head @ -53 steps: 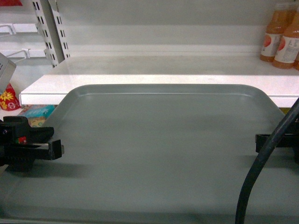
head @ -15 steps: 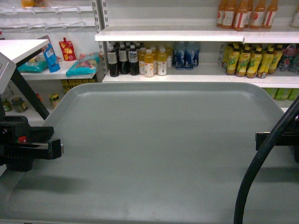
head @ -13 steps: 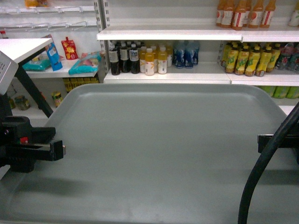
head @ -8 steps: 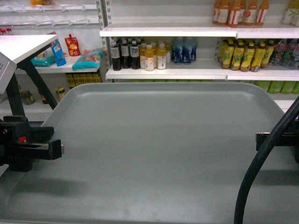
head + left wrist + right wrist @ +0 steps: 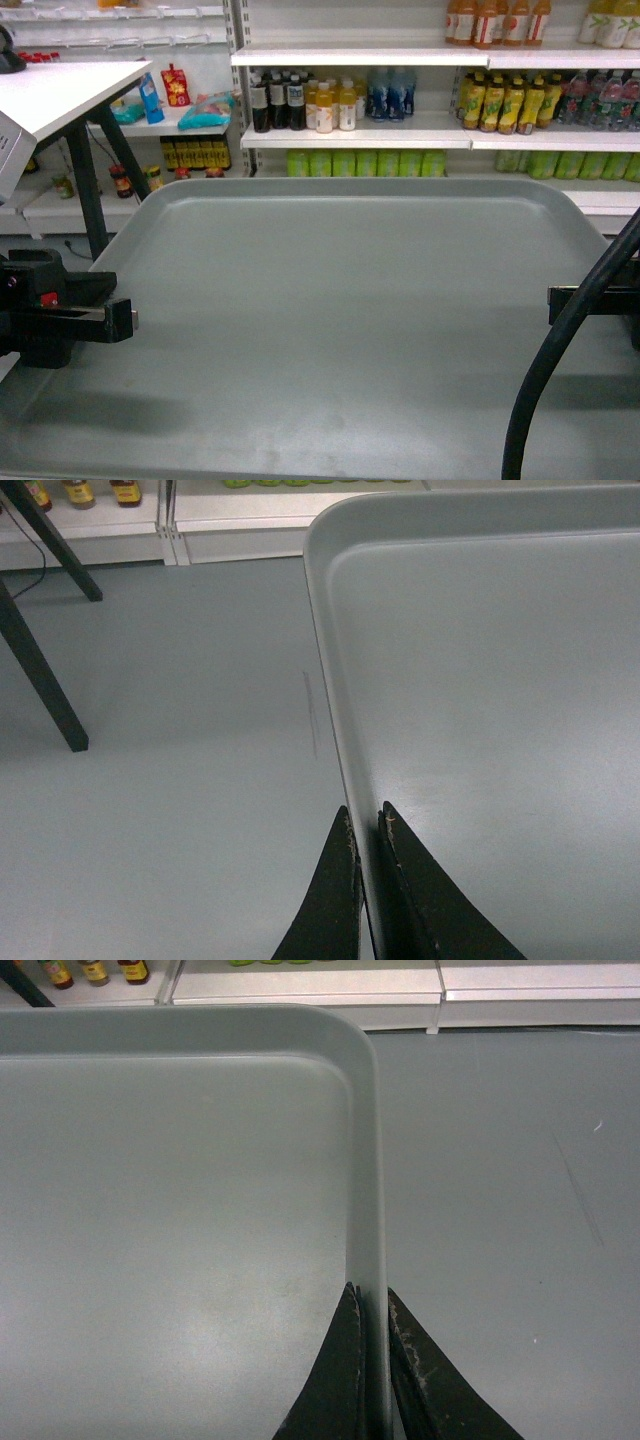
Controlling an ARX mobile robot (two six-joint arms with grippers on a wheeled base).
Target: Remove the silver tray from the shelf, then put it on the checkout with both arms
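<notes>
The silver tray point(image 5: 340, 320) fills the lower head view, held level in the air over the floor. My left gripper point(image 5: 125, 320) is shut on its left rim, and my right gripper point(image 5: 555, 300) is shut on its right rim. The left wrist view shows the tray point(image 5: 480, 680) with the rim pinched in my left gripper point(image 5: 365, 825). In the right wrist view the tray point(image 5: 170, 1180) has its rim clamped in my right gripper point(image 5: 368, 1300). The white checkout point(image 5: 60, 95) counter on black legs stands at upper left. The shelf the tray came from is still in view.
Stocked store shelves point(image 5: 420, 130) with bottles stand beyond the tray's far edge. A thick black cable point(image 5: 560, 350) crosses the tray's right side. Black table legs point(image 5: 40, 680) stand on the grey floor point(image 5: 180, 780) left of the tray.
The background has slid right in the head view. The shelves look farther off and the white counter has come further in from the left. The tray and both grippers keep their places in the view.
</notes>
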